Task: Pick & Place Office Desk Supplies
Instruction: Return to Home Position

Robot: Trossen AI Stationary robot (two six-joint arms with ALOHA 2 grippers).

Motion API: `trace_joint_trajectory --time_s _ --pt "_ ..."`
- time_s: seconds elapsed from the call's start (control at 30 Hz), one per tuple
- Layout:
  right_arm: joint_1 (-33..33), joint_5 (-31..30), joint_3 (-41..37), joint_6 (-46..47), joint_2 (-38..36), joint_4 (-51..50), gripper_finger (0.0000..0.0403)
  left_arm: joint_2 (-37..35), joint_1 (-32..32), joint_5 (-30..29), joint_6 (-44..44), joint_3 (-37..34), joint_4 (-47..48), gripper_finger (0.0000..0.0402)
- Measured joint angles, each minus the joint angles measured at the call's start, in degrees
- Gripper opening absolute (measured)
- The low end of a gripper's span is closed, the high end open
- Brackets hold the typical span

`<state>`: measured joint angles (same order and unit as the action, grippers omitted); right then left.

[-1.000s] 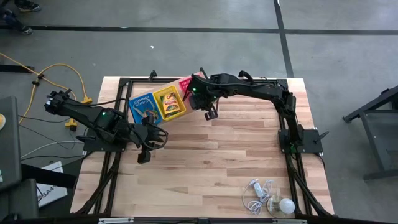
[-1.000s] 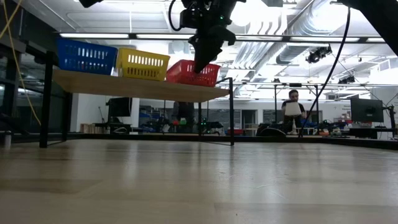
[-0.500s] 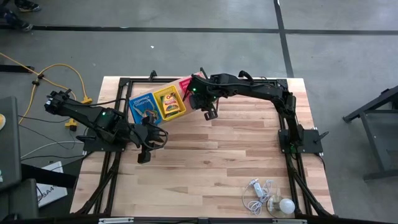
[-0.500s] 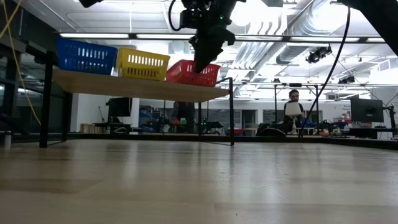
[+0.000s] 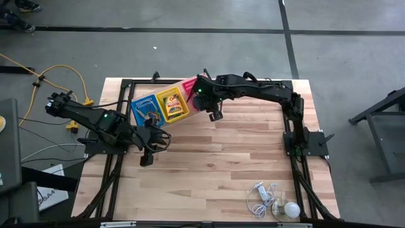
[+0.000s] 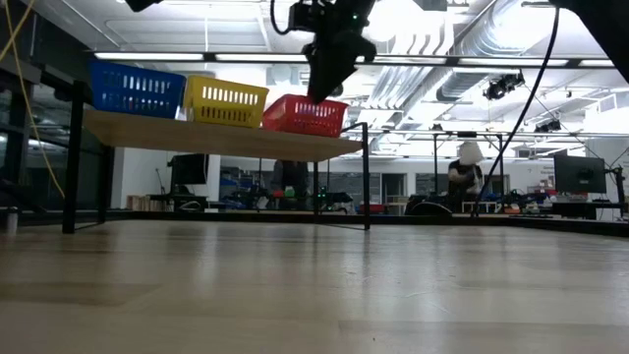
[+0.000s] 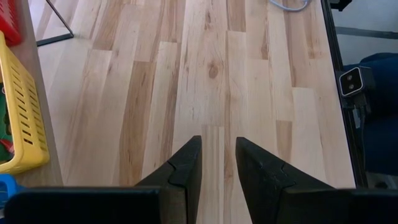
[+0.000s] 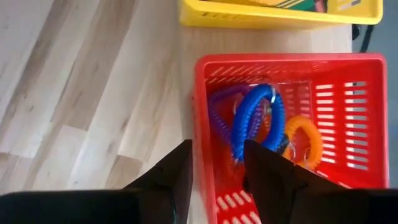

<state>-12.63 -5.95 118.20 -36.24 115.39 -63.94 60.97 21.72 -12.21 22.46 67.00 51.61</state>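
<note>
My right gripper [image 8: 217, 155] hangs open just above the red basket [image 8: 348, 118], over its near-right corner, with nothing between its fingers. Inside that basket lie coiled loops: a blue one [image 8: 252, 121], a purple one [image 8: 217, 112] and an orange one [image 8: 305, 140]. The yellow basket [image 5: 173, 104] beside it holds the crayon box, and the blue basket [image 5: 145, 109] stands farther left. All three baskets rest on a raised wooden board [image 6: 216, 138]. My left gripper [image 7: 217, 146] waits open above bare table planks near the left edge.
The board's black legs [image 6: 367, 177] stand on the table at the far left. A white bulb with its thin cord [image 5: 281, 206] lies at the near right corner. Bare planks [image 5: 240, 158] stretch across the table's middle. A person sits in the room beyond.
My right gripper has risen a little, from level with the red basket's rim to just above it. The left arm has kept still.
</note>
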Motion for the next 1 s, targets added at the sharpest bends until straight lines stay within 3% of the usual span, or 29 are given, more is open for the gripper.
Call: trace_joint_trajectory --time_s 0.6,1.0 --pt "1.5 -2.0 0.0 0.6 -1.4 -0.2 0.0130 0.0 0.0 0.0 0.0 0.0 -2.9 0.0094" --pt "9.8 -6.0 -0.1 9.8 -2.8 -3.6 0.0130 0.0 0.0 0.0 0.0 0.0 -2.9 0.0094"
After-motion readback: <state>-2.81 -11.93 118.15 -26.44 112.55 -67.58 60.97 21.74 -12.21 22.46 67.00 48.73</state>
